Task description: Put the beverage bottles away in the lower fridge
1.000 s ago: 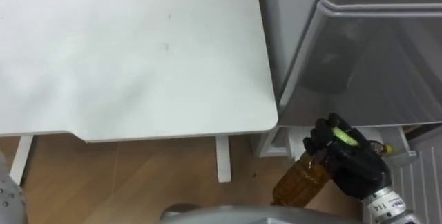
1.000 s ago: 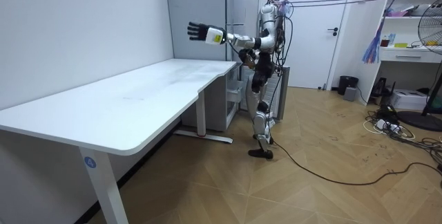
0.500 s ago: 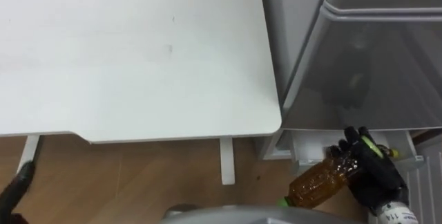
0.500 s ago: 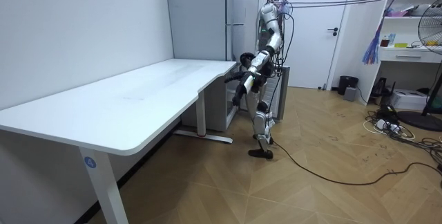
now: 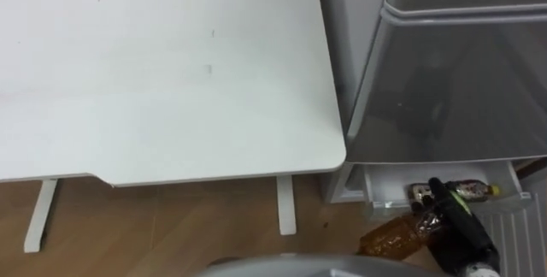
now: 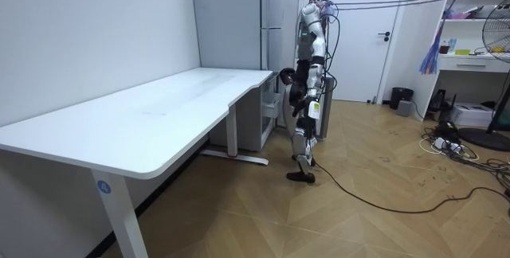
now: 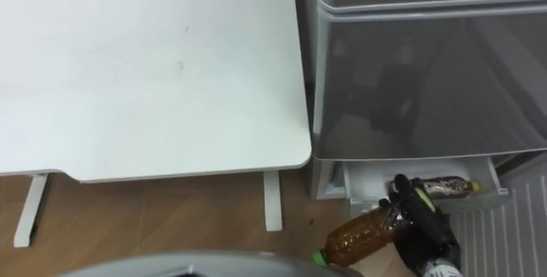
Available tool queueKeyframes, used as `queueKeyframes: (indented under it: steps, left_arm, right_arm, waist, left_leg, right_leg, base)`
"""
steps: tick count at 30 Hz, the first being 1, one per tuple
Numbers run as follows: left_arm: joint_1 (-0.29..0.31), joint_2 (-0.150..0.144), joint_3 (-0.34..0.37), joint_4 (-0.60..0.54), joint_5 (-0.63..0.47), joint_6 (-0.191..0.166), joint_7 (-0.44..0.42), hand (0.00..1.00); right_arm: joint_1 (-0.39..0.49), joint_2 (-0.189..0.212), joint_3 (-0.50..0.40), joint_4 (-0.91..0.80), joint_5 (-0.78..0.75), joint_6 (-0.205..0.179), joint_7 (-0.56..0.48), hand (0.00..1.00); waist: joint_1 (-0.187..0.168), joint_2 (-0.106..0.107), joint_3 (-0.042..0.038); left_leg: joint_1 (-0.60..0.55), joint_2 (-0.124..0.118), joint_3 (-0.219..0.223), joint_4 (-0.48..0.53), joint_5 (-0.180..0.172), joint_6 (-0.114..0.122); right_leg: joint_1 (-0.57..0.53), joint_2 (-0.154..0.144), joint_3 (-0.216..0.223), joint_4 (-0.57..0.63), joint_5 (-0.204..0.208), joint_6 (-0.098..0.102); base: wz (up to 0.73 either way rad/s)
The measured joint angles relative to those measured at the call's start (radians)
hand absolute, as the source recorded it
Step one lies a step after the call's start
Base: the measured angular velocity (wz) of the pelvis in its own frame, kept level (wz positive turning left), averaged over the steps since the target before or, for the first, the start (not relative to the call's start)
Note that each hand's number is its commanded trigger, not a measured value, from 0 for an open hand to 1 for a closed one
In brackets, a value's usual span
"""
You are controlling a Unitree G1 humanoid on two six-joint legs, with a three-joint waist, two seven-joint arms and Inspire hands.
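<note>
My right hand point(image 5: 457, 226) point(image 7: 425, 221) is shut on an amber drink bottle point(image 5: 389, 238) point(image 7: 359, 236) that lies tilted, its green cap point(image 7: 320, 260) pointing back toward me. Hand and bottle hover just in front of the open lower fridge drawer point(image 5: 376, 185) point(image 7: 363, 183). A second drink bottle point(image 5: 468, 190) point(image 7: 449, 185) lies on its side inside that drawer. In the room view I stand facing the fridge point(image 6: 275, 103) at the end of the table, and my left hand point(image 6: 311, 119) hangs by my side.
The white table point(image 5: 162, 72) point(image 6: 151, 115) fills the left, its edge close to the grey fridge front point(image 5: 461, 80). Table legs point(image 5: 286, 204) stand on the wooden floor point(image 5: 171, 226). A shelf, fan and cables point(image 6: 446, 142) are at the room view's right.
My left arm has swung down from over the table to my side. The right hand has carried the bottle lower and closer to the open drawer.
</note>
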Motion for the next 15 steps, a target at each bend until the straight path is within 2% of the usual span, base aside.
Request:
queueKeyframes:
  steps: [2,6,8,11,15]
  left_arm:
    - [-0.007,-0.004,-0.041,0.033,0.116,0.021,-0.041,0.00]
    - [-0.028,-0.010,-0.102,0.048,0.243,0.035,-0.051,0.00]
    - [-0.050,-0.010,-0.141,0.044,0.324,0.043,-0.047,0.00]
    - [-0.092,-0.011,-0.187,0.042,0.371,0.050,-0.048,0.00]
    - [-0.124,-0.010,-0.218,0.032,0.395,0.049,-0.048,0.00]
  right_arm:
    - [-0.013,0.000,0.003,0.034,0.026,-0.010,-0.003,1.00]
    - [-0.032,-0.001,0.032,0.072,0.097,-0.022,-0.023,1.00]
    - [-0.036,0.001,0.054,0.079,0.133,-0.031,-0.036,1.00]
    - [-0.076,0.005,0.066,0.106,0.178,-0.036,-0.060,1.00]
    - [-0.109,0.005,0.069,0.114,0.206,-0.053,-0.081,1.00]
  waist:
    - [-0.014,-0.004,0.0005]
    - [-0.043,-0.016,0.0041]
    - [-0.052,-0.023,0.0109]
    - [-0.074,-0.031,0.0152]
    - [-0.088,-0.032,0.0145]
  left_leg:
    - [0.000,0.000,0.000,0.001,0.000,0.000]
    - [0.001,-0.002,-0.001,0.001,0.000,0.000]
    - [0.000,-0.002,0.001,0.002,0.000,0.000]
    - [-0.016,-0.002,0.001,0.007,0.000,0.000]
    - [-0.016,-0.003,-0.001,0.007,0.000,0.000]
  right_leg:
    - [0.001,-0.001,-0.001,0.000,0.000,0.000]
    - [0.008,-0.003,0.000,0.003,-0.007,0.003]
    - [0.000,-0.002,0.003,0.002,-0.008,0.003]
    - [-0.008,-0.001,0.005,0.001,-0.007,0.002]
    - [-0.009,0.000,0.006,-0.002,-0.007,0.002]
  base:
    - [0.03]
    - [0.02]
    - [-0.02]
    - [0.00]
    - [0.00]
